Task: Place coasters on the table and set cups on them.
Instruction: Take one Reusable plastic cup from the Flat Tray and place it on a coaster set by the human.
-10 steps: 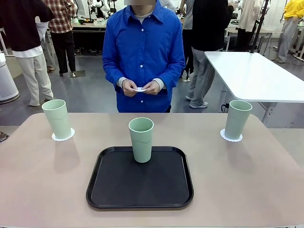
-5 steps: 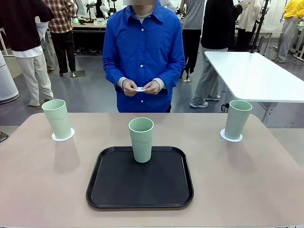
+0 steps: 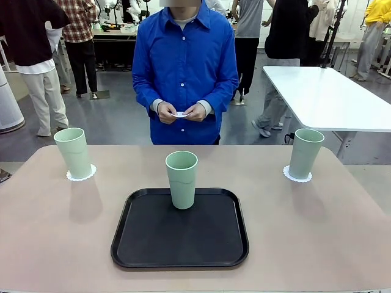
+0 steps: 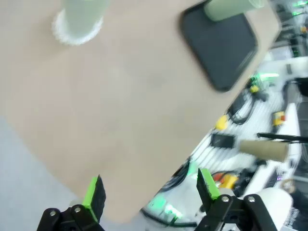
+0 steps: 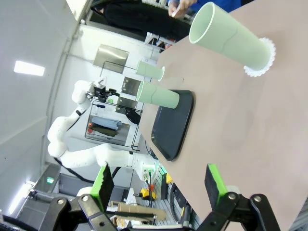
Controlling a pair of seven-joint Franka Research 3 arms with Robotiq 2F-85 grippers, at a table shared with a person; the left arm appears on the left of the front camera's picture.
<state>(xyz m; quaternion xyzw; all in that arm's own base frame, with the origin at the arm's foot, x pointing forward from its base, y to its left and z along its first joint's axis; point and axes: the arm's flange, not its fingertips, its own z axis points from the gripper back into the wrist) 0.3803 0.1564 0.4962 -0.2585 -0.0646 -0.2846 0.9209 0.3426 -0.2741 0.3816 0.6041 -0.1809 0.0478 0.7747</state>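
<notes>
Left hand (image 4: 150, 186): jaws spread wide, empty, over the desk (image 3: 317, 238) edge.
Right hand (image 5: 160, 179): also spread and empty.
Third cup (image 3: 182, 179): upright on the black tray (image 3: 146, 244).
Last coaster (image 3: 179, 114): in the person's grasp, off the desk.
Doing it well: coaster goes flat on bare desk first; grip cup mid-body, lower it centred.

the left cup (image 3: 74, 152) and right cup (image 3: 305, 153) are standing upright near the far corners of the counter (image 3: 55, 232), and the middle cup (image 3: 181, 179) is standing at the far edge of the tray (image 3: 180, 238). wide bare lanes are lying open between them and along the near side. the person's hands (image 3: 180, 112) are hovering beyond the far edge, well apart from the cups.
</notes>
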